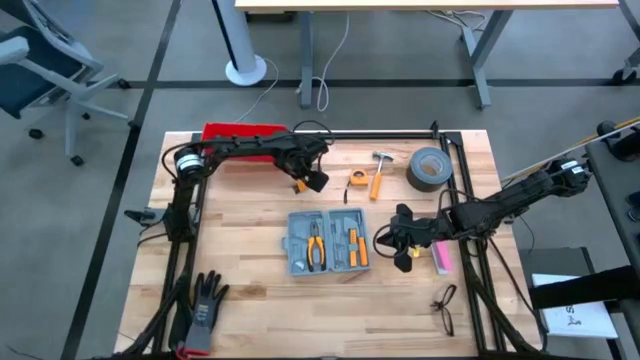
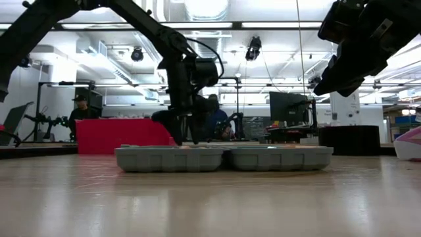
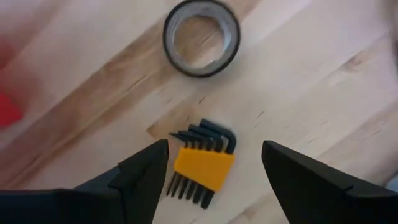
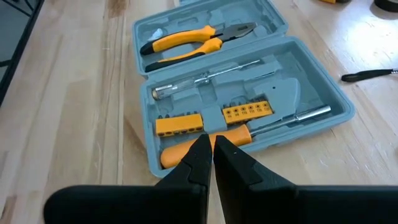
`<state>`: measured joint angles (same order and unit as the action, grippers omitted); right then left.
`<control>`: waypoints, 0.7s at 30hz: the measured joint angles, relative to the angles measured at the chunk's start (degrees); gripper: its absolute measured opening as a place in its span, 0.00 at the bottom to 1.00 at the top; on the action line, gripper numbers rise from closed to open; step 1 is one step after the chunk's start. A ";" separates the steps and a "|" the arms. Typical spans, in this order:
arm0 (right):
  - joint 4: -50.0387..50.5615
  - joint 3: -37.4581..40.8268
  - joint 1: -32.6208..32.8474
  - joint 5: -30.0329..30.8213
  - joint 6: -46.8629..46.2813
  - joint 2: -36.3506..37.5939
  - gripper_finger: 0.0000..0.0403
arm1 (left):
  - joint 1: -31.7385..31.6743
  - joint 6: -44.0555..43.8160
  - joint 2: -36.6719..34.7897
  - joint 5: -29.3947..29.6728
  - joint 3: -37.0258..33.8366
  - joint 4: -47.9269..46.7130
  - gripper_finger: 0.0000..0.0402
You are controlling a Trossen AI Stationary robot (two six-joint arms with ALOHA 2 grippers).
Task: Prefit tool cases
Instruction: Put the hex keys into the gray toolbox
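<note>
At the middle of the wooden table [image 1: 250,310] the tool case [image 1: 327,241] lies open flat, already holding pliers [image 4: 186,38], a screwdriver [image 4: 249,132] and bit strips [image 4: 247,111]. Beyond it, toward the far side, the left gripper [image 3: 214,168] hangs with fingers spread wide over the hex key set [image 3: 204,163], near a tape roll [image 3: 201,36]. The right gripper [image 4: 212,146] waits pressed together just right of the case. The step in hand looks like fetching the keys: next, lower and close squarely on the orange holder.
</note>
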<state>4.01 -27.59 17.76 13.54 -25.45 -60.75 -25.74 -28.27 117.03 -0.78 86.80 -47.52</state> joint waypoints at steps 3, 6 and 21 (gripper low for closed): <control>0.00 0.00 0.00 0.00 0.02 0.00 0.01 | 0.00 1.27 0.00 0.09 0.00 1.06 0.66; -0.02 0.00 0.00 0.00 0.02 0.00 0.01 | 0.00 1.58 0.00 0.07 0.00 1.03 0.64; -0.02 0.00 0.00 0.00 -0.02 0.00 0.01 | 2.64 8.99 0.00 0.13 0.16 0.69 0.55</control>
<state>3.99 -27.59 17.76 13.54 -25.47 -60.75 -23.09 -19.29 117.03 -0.64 86.96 -46.83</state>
